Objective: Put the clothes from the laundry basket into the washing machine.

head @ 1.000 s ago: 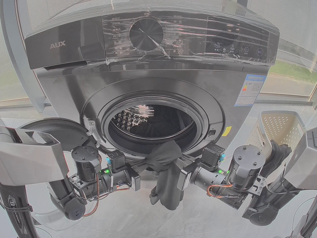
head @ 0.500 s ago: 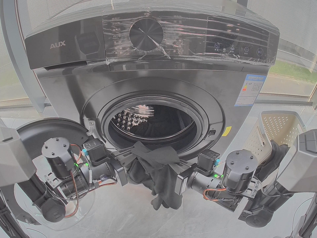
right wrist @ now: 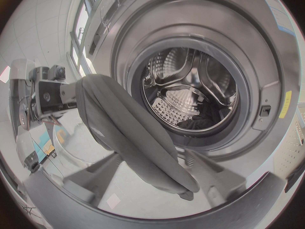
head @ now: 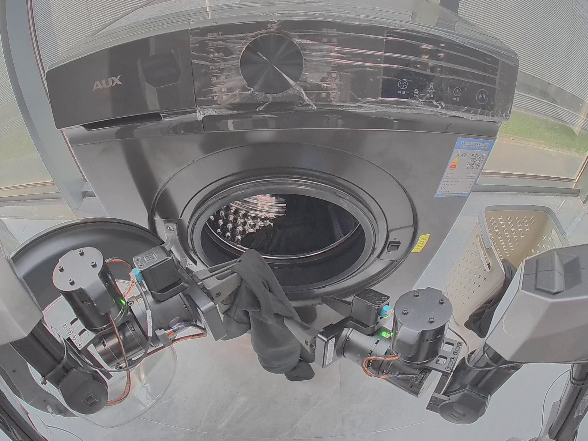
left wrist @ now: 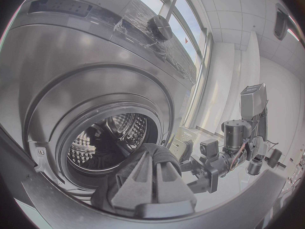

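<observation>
At the far left the washing machine's round door [head: 92,234] stands swung open, its glass toward the robot. Just beside it, the left gripper [head: 223,277] sits below and to the left of the opening, its fingers [left wrist: 139,172] pressed narrowly together on a fold of the black garment [head: 263,320]. In the left wrist view the cloth bunches over both fingertips. From that pinch the garment hangs down in front of the washing machine [head: 153,160], draped below the lip of the opening and not inside it, with its lower end dangling above the floor. Behind it the drum [head: 245,215] is open to view, its perforated steel wall bright on the left (the control dial [head: 271,64] sits above it on the taped panel), and some dark laundry [head: 300,231] already lies at the bottom. Further right, the right gripper [head: 309,332] is low in front of the machine with its fingers [right wrist: 206,175] spread wide. The hanging garment passes between them in the right wrist view, and neither finger is closed on it. A small yellow sticker [head: 421,243] marks the machine's front to the right of the opening. At the far right the pale, perforated laundry basket [head: 527,231] stands on the floor beside the machine, and a dark piece of clothing [head: 490,310] shows at its near side, partly hidden by the right arm.
</observation>
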Robot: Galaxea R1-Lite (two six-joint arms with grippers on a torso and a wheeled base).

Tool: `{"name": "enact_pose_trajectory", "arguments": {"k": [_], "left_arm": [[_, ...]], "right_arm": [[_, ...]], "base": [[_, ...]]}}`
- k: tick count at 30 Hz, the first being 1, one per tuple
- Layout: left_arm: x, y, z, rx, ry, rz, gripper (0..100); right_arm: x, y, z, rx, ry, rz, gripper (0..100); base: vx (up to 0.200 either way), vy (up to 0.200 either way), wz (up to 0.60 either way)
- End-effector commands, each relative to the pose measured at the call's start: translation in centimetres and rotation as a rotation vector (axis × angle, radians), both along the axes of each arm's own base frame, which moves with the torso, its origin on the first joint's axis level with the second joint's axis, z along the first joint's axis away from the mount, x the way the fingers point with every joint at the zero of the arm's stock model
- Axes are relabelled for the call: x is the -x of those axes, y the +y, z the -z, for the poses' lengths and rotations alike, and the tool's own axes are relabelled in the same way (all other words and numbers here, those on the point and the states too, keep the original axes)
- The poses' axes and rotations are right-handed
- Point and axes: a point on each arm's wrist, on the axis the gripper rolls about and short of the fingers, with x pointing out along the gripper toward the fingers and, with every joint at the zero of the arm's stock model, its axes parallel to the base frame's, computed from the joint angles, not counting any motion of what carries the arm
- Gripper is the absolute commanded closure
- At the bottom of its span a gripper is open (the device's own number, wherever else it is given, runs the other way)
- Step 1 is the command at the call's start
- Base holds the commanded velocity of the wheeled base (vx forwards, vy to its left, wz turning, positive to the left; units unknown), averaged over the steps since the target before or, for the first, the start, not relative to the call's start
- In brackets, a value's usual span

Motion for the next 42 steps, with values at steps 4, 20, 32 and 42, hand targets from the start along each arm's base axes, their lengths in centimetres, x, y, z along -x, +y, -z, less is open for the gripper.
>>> {"name": "enact_pose_trajectory", "arguments": {"k": [4, 20, 32, 42], "left_arm": [[-0.1, 0.0, -0.2, 0.008, -0.009, -0.006, 100], [-0.5, -0.2, 0.8, -0.013, 0.023, -0.017, 100], [-0.3, -0.1, 0.8, -0.012, 0.028, -0.014, 100], [-0.2, 0.0, 1.0, -0.018, 0.034, -0.014, 100]], "right_arm": [[1.3, -1.1, 2.6, 0.104, 0.086, -0.016, 0], [1.8, 1.8, 0.5, -0.021, -0.025, -0.12, 0], [-1.9, 1.9, -0.4, -0.079, -0.086, 0.001, 100], [-2.1, 0.6, -2.8, -0.119, -0.121, 0.028, 100]], "base": [[0.0, 0.0, 0.0], [0.0, 0.0, 0.0], [0.0, 0.0, 0.0], [0.0, 0.0, 0.0]]}}
